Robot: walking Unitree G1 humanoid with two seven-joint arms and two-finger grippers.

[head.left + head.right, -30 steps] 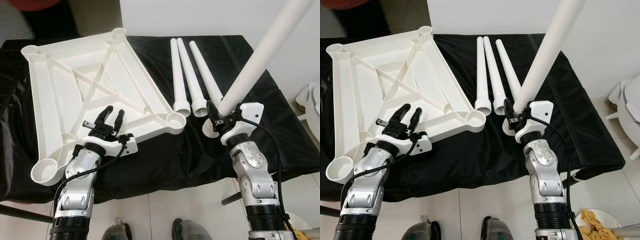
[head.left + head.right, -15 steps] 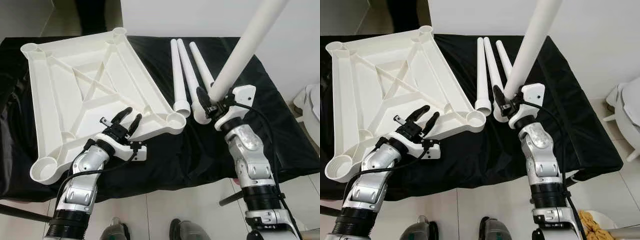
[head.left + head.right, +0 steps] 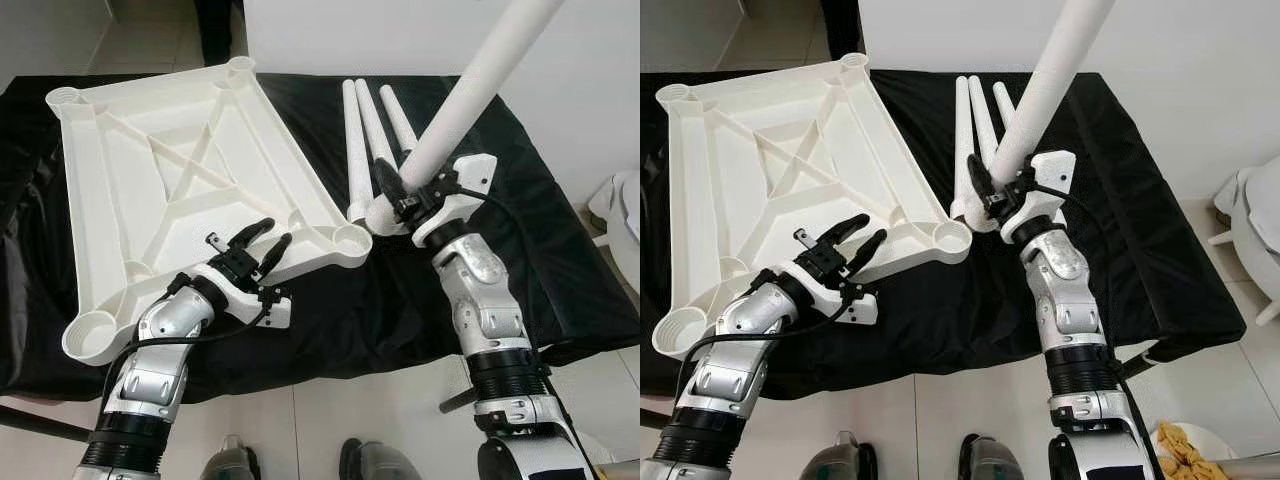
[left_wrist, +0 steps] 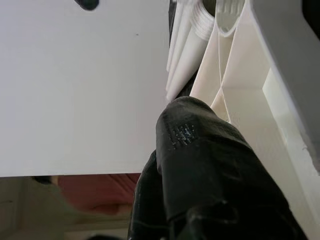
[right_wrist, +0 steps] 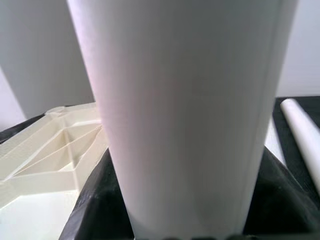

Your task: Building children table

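Bright, even indoor light with soft shadows; head views sharp, wrist views blurred at close range.

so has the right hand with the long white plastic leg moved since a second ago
Yes. The right hand, shut on the long white plastic table leg, has carried its lower end leftward, from beside the three white legs lying on the black cloth toward the white tabletop's near corner socket.

The black-draped table [image 3: 560,250] is viewed from above and forward by both head views. The white tabletop [image 4: 260,110] and the leg [image 5: 190,115] are seen close-up in the wrist views.
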